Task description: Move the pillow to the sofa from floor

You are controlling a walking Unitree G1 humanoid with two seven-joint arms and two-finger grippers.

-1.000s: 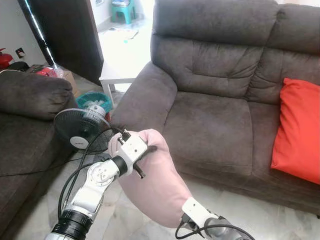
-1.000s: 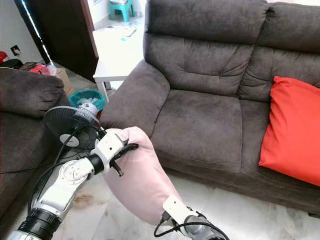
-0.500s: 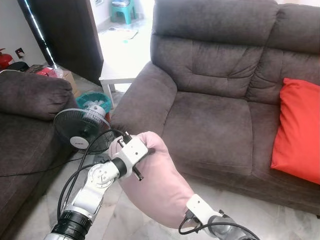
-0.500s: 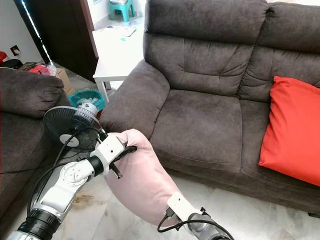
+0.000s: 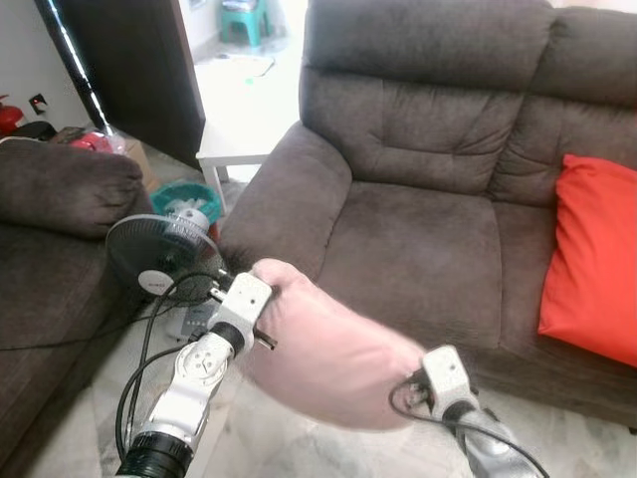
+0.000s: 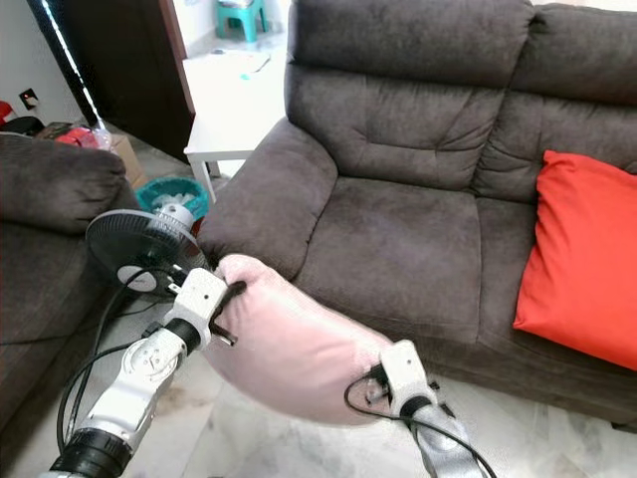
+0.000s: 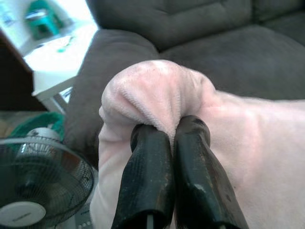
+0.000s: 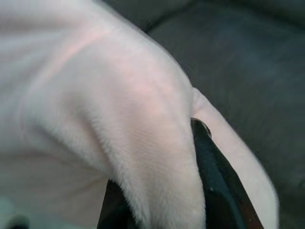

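A pale pink pillow (image 5: 328,354) hangs in the air in front of the dark grey sofa (image 5: 418,229), stretched at a slant between my two arms, its right end lower. My left gripper (image 5: 267,299) is shut on the pillow's left end; in the left wrist view its two black fingers (image 7: 147,167) pinch a fold of the pink fabric (image 7: 157,95). My right gripper (image 5: 413,383) is shut on the pillow's right end, where a black finger (image 8: 214,167) presses into the fabric (image 8: 119,95). The pillow sits just short of the sofa's front edge.
A red cushion (image 5: 592,259) leans on the sofa's right seat. A standing fan (image 5: 159,259) and a teal basket (image 5: 184,199) are on the floor at left, beside another dark sofa (image 5: 50,199). A white table (image 5: 239,149) stands behind the armrest.
My right gripper has risen and swung to the right, lifting the pillow's lower end, so the pillow went from hanging steeply to a gentler slant. The left gripper dropped slightly.
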